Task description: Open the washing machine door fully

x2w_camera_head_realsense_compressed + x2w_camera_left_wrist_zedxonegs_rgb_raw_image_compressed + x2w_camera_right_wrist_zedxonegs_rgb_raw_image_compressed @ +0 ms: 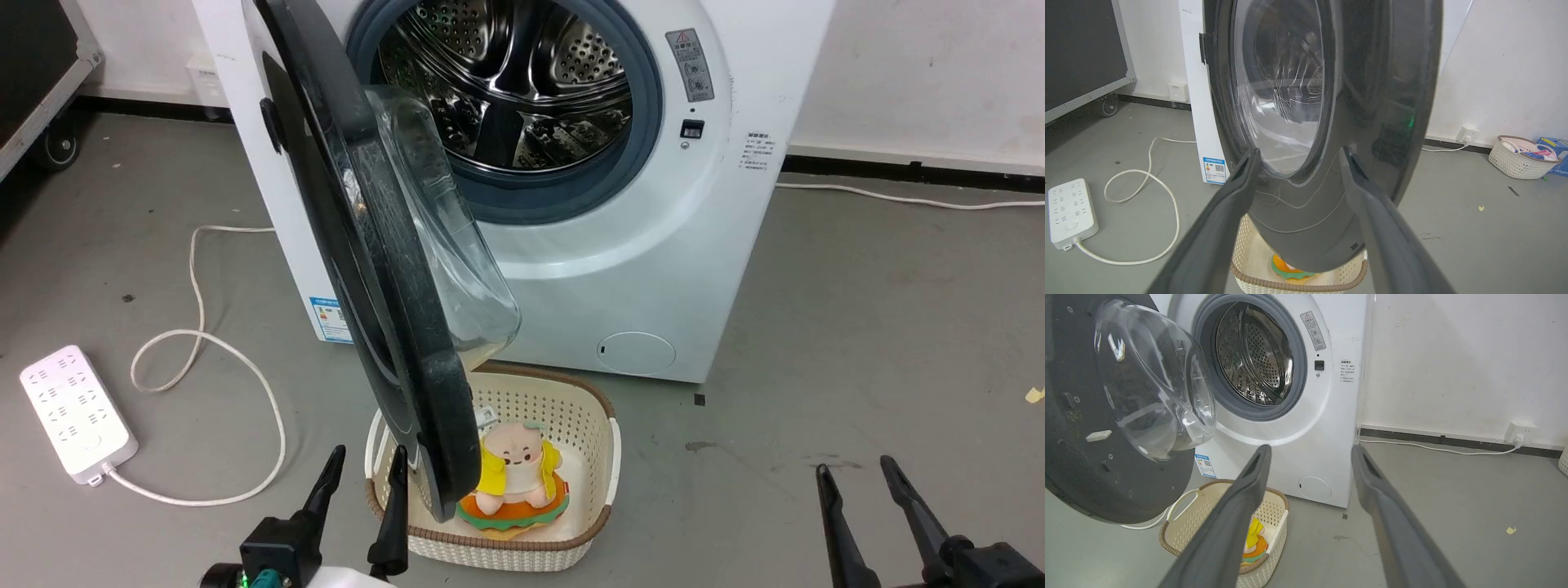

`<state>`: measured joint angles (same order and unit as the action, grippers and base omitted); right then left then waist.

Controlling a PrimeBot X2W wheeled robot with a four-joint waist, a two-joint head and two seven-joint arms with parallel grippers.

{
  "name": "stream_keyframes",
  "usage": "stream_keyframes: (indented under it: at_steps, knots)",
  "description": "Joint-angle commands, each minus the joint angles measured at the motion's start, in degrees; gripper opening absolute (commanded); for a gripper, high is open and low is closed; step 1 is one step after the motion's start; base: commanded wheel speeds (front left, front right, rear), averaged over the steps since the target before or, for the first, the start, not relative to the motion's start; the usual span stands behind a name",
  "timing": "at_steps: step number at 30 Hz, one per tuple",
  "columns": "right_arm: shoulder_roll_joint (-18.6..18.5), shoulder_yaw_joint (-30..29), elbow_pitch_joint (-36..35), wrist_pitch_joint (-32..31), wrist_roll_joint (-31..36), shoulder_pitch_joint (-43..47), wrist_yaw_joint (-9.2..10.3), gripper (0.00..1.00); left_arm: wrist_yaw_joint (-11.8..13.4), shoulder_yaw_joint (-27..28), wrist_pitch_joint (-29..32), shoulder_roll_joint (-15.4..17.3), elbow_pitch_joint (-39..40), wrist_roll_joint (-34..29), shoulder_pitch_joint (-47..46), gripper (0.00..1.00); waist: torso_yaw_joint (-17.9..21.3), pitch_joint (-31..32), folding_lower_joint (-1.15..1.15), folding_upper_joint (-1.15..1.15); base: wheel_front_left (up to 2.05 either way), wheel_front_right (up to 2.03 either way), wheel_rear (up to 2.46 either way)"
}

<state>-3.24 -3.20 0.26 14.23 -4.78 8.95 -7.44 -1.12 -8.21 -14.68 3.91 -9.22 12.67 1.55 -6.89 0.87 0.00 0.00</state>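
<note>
The washing machine door stands swung well out from the washing machine, above the basket; left gripper and right gripper both spread, holding nothing.

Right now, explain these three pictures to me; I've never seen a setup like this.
They show one moment from three cameras on a two-armed robot. The head camera looks down at a white washing machine whose round black door stands partly open above a woven basket holding a plush toy. A power strip lies on the floor. The forked dark prongs at lower left are the left tool, open beside the door's edge, holding nothing. The right tool waits open, empty. The other two pictures come from wrist cameras, each looking along its own tool's fingers.
</note>
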Motion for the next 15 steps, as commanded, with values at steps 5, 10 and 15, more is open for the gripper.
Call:
stream_keyframes:
  at_steps: [5,10,15]
  knots:
    - [0.34,0.46,0.37,0.50,-1.31,-0.61,-0.05,1.00,0.20,-0.34,-0.32,0.33,0.14,-1.33,0.56,0.00,0.16,-0.08,0.00,0.00,0.00,0.00,0.00]
    - [0.35,0.49,-0.05,0.58,-2.20,-1.13,-0.05,1.00,0.74,0.96,-0.32,0.25,2.46,-1.28,0.05,0.00,0.30,-0.21,0.00,0.00,0.00,0.00,0.00]
    - [0.35,0.42,-0.48,0.62,-2.25,-1.51,-0.05,1.00,1.84,4.86,-0.32,-0.18,10.05,0.57,-2.02,0.00,0.31,-0.37,0.00,0.00,0.00,0.00,0.00]
